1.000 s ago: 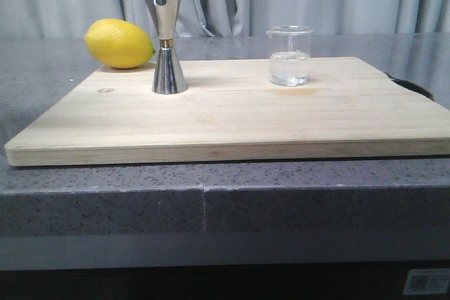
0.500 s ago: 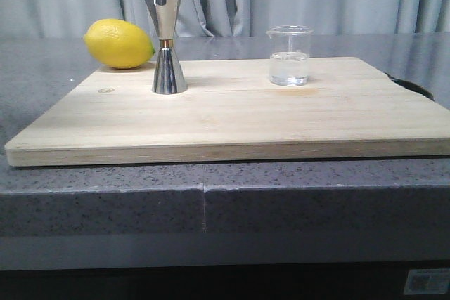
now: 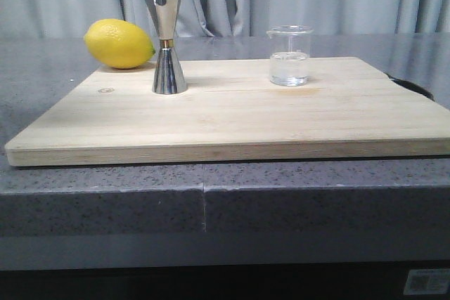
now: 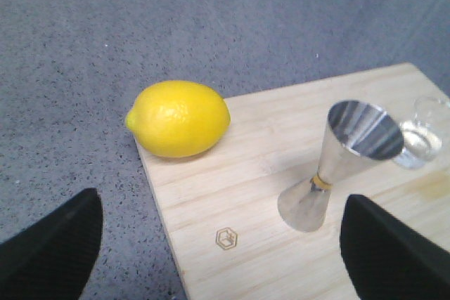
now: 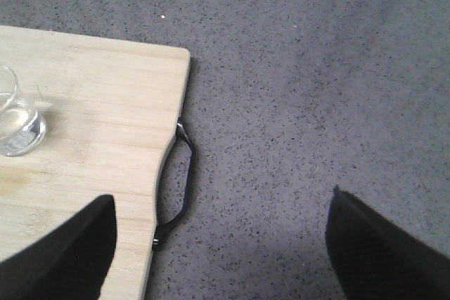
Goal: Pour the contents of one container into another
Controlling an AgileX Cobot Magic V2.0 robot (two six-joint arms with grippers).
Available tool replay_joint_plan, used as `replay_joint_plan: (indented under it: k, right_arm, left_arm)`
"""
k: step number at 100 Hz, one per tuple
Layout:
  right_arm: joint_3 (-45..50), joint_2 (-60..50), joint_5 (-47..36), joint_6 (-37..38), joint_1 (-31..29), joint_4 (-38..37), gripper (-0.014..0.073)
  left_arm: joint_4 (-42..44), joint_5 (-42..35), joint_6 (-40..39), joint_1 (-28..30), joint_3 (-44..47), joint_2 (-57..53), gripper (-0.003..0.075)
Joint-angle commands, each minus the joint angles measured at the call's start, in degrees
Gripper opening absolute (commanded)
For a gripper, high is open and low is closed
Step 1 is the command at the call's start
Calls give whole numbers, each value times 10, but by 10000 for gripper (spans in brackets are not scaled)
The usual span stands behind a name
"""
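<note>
Only the grippers moved lately: beaker (image 3: 289, 55) and jigger (image 3: 164, 36) untouched, both sets of fingers (image 4: 49, 247) (image 5: 383, 247) spread wide, empty; pour unstarted.

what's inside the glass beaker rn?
The beaker holds clear liquid, roughly half full, standing on the cutting board. The jigger bowl looks empty; its lower cone is visible.

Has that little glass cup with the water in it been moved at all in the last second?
No. In the front view the glass beaker stands at the same spot on the wooden board, equally far right of the steel jigger, as before.
</note>
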Motion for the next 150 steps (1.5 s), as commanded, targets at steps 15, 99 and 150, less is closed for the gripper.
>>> replay_joint_plan:
  k: [15,99,150]
  right_arm:
    - [-16,1,-30,-5,1,-1,554]
    - [29,12,-51,-12,1,4,554]
    - [29,16,-61,-12,1,8,554]
  left_arm:
    - [-184,-6,249,-5,-16,20,629]
    - [-450,260,653,39,-16,166,629]
    - [-484,270,712,39,-16,206,629]
